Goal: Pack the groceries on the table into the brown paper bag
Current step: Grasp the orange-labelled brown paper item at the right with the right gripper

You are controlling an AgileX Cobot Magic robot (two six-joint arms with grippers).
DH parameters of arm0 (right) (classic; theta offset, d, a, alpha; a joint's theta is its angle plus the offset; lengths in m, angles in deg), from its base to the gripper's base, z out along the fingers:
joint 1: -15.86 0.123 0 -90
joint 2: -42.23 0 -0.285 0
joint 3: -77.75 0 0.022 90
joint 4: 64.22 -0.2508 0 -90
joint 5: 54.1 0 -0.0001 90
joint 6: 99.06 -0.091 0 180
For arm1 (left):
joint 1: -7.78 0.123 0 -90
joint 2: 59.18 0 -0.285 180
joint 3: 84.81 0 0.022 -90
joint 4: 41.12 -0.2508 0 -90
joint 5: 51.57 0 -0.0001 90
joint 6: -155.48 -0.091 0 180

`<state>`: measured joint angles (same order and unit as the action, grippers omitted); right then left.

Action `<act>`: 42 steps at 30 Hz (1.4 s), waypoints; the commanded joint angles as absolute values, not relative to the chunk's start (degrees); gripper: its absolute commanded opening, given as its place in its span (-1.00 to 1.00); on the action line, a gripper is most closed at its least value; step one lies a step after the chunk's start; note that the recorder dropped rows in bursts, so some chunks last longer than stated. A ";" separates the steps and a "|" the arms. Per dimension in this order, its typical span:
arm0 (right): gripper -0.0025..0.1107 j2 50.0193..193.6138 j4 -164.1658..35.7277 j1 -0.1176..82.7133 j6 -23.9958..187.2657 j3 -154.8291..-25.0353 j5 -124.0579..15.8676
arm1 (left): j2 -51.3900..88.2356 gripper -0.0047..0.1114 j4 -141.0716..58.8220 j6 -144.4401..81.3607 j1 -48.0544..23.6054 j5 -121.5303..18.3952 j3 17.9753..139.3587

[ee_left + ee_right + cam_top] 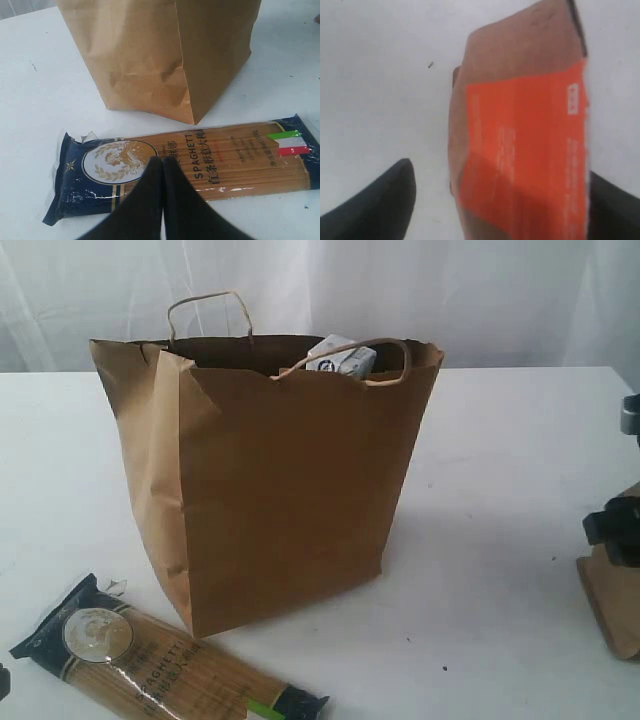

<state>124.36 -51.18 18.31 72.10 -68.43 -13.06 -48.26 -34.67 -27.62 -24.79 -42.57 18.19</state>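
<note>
At the white table's (500,490) four o'clock, the brown pouch with orange label (520,125) is straddled by the spread right gripper (502,175); judged pliant, its mid-body should be pinched.

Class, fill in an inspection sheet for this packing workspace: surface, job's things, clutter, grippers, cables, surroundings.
Surface: white table, a few dark specks.
Job's things: brown paper bag upright, white-blue carton showing at its top; spaghetti pack lying in front; brown pouch off to the right.
Clutter: nothing seen.
Grippers: left gripper shut near spaghetti pack; right gripper open astride pouch.
Cables: nothing seen.
Surroundings: white curtain behind.
</note>
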 commanded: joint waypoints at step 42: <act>-0.96 103.62 -62.35 18.08 86.34 -68.50 -11.21 | -48.73 -0.92 -34.35 -27.34 -24.96 -42.59 17.98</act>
